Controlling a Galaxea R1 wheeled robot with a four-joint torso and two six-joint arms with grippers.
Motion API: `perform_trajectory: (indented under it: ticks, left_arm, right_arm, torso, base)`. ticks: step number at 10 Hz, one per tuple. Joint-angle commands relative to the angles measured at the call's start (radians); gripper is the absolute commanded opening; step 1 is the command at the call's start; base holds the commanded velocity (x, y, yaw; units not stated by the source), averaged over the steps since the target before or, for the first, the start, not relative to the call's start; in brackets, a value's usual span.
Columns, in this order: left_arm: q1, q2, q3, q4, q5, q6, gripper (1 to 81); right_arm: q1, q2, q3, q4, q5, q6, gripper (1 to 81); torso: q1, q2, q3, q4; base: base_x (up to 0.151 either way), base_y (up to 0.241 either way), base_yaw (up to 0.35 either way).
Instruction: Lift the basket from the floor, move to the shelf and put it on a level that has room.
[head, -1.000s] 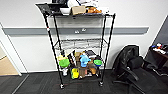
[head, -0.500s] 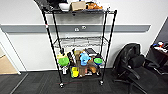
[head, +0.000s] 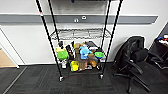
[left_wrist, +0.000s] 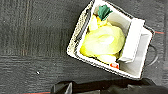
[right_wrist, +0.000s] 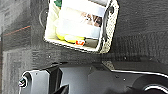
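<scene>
The cream woven basket (left_wrist: 76, 35) shows from above in the left wrist view, holding yellow items, a green piece and a white box. The right wrist view shows the basket (right_wrist: 110, 30) too. Dark grey carpet floor (left_wrist: 32, 37) lies under it; I cannot tell whether the basket rests on the floor or hangs above it. Dark parts of my left gripper (left_wrist: 105, 88) and right gripper (right_wrist: 82, 80) sit close beside the basket. In the head view the black wire shelf (head: 50, 42) stands straight ahead against the wall. Its bare wire-grid level (head: 80, 33) has room.
The shelf's lower tier (head: 82, 70) is crowded with colourful items, among them green lids (head: 62, 55) and a blue object (head: 85, 51). A black office chair (head: 133, 61) stands right of the shelf, with a dark desk (head: 161, 46) beyond it. A doorway (head: 6, 58) is at the left.
The whole head picture has shifted: the camera has come closer to the shelf, which now looms larger, and its top tier has slid past the picture's upper edge.
</scene>
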Motion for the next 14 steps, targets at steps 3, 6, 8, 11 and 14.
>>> perform_trajectory:
  ticks: [3, 6, 8, 11, 14]
  left_arm:
    - [-0.158, 0.048, -0.082, 0.049, 0.113, -0.003, 81.1]
    - [-0.167, 0.055, -0.082, 0.052, 0.122, -0.003, 81.1]
    - [-0.167, 0.053, -0.082, 0.052, 0.121, -0.003, 81.1]
    - [-0.175, 0.059, -0.082, 0.052, 0.122, -0.003, 81.1]
    - [-0.202, 0.068, -0.082, 0.054, 0.137, -0.003, 81.1]
  right_arm:
    - [0.069, -0.019, 0.025, 0.028, -0.066, 0.000, 81.1]
    - [0.092, -0.010, 0.020, 0.052, -0.066, 0.000, 81.1]
    - [0.107, 0.003, 0.007, 0.063, -0.067, 0.000, 81.1]
    - [0.132, 0.023, -0.013, 0.075, -0.070, 0.000, 81.1]
    - [0.162, 0.041, -0.044, 0.095, -0.103, 0.000, 81.1]
  torso:
    - [0.103, -0.162, -0.012, 0.000]
    - [0.167, -0.264, -0.012, 0.000]
    - [0.209, -0.332, -0.107, 0.000]
    - [0.261, -0.416, -0.169, 0.000]
    - [0.317, -0.502, -0.146, 0.000]
  base:
    - [0.000, 0.000, 0.000]
    - [0.000, 0.000, 0.000]
    - [0.000, 0.000, 0.000]
    - [0.000, 0.000, 0.000]
    - [0.000, 0.000, 0.000]
